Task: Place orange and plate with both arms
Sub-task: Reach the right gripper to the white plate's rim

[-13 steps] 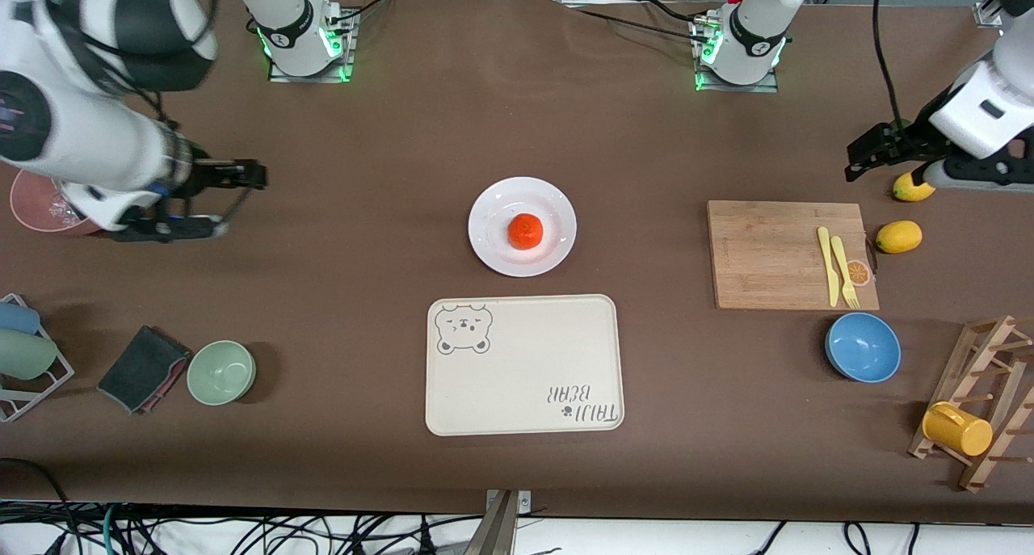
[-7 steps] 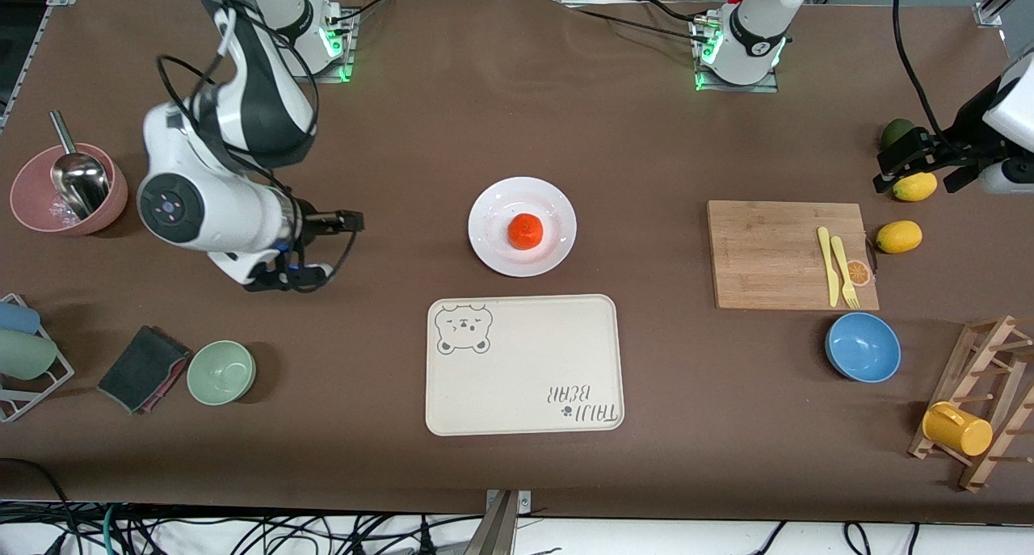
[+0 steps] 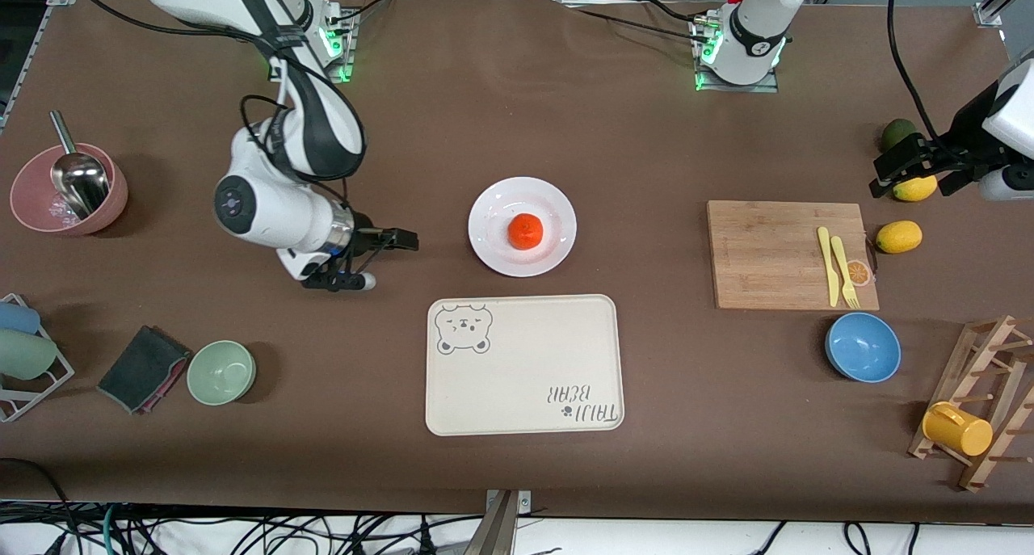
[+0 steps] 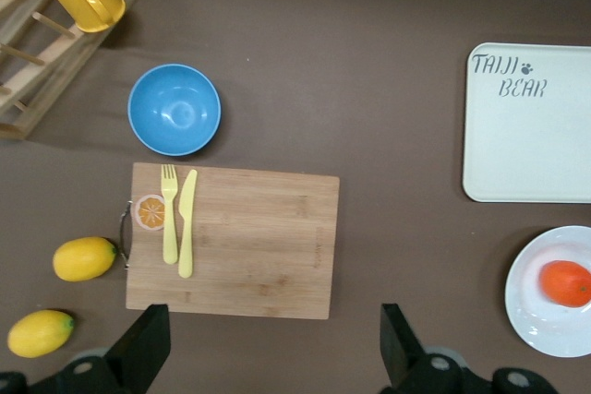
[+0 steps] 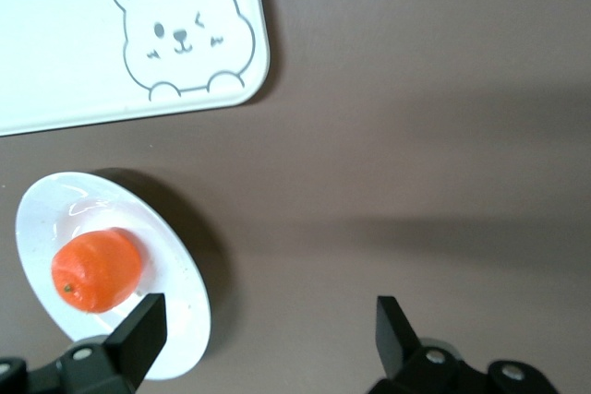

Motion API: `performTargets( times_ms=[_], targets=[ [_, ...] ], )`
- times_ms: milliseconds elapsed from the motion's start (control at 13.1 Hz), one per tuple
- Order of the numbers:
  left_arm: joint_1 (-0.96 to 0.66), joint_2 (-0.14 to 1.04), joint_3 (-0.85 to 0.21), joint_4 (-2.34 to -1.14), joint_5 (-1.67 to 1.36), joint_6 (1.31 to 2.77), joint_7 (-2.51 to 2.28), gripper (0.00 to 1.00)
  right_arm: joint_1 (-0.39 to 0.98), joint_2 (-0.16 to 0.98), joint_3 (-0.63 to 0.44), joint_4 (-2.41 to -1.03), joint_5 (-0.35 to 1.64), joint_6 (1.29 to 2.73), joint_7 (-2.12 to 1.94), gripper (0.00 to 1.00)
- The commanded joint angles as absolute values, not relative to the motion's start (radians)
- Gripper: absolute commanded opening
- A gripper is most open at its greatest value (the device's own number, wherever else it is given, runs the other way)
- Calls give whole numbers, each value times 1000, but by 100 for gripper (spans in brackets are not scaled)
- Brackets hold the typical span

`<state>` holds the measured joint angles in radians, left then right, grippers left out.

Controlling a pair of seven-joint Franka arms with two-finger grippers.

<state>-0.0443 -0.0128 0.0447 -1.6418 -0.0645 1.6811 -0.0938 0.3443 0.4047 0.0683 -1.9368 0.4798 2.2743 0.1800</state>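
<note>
The orange [image 3: 526, 231] lies on the white plate [image 3: 494, 250] at the table's middle. My right gripper [image 3: 380, 260] is open and empty, low over the bare table beside the plate, toward the right arm's end. In the right wrist view the gripper [image 5: 266, 334] has one finger [image 5: 138, 329] over the plate [image 5: 175, 265] rim, with the orange [image 5: 96, 269] close by. My left gripper [image 3: 921, 171] is open and empty, high over a lemon [image 3: 915, 187] at the left arm's end. The left wrist view shows the gripper [image 4: 268, 352] wide open, with the orange [image 4: 565, 283] and the plate [image 4: 531, 306] off to one side.
A cream bear tray [image 3: 525, 365] lies nearer the camera than the plate. A wooden cutting board [image 3: 767, 252] holds yellow cutlery [image 3: 838, 268], with a second lemon [image 3: 899, 236] beside it. A blue bowl [image 3: 863, 346], a green bowl [image 3: 221, 372], a pink bowl [image 3: 32, 208] and a mug rack [image 3: 981, 401] stand around.
My right arm has swung in from the right arm's end of the table to just beside the plate. My left gripper has drawn back a little toward the lemon.
</note>
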Motion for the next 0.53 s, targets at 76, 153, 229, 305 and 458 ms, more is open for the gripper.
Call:
performTargets(
  times_ms=[76, 153, 229, 305, 458],
  targets=[
    [25, 18, 54, -1594, -126, 1655, -83, 100, 342, 377, 129, -2091, 648, 2459, 108, 100],
    [26, 18, 55, -1586, -118, 1655, -75, 100, 342, 383, 132, -2092, 714, 2459, 63, 100],
    [25, 20, 52, -1586, -112, 1654, -71, 100, 342, 385, 132, -2097, 773, 2453, 10, 100],
    [25, 21, 52, -1586, -110, 1652, -71, 100, 342, 396, 132, -2102, 814, 2454, -29, 100],
    [23, 23, 51, -1586, -109, 1648, -69, 100, 342, 438, 149, -2091, 894, 2457, -96, 100]
  ],
)
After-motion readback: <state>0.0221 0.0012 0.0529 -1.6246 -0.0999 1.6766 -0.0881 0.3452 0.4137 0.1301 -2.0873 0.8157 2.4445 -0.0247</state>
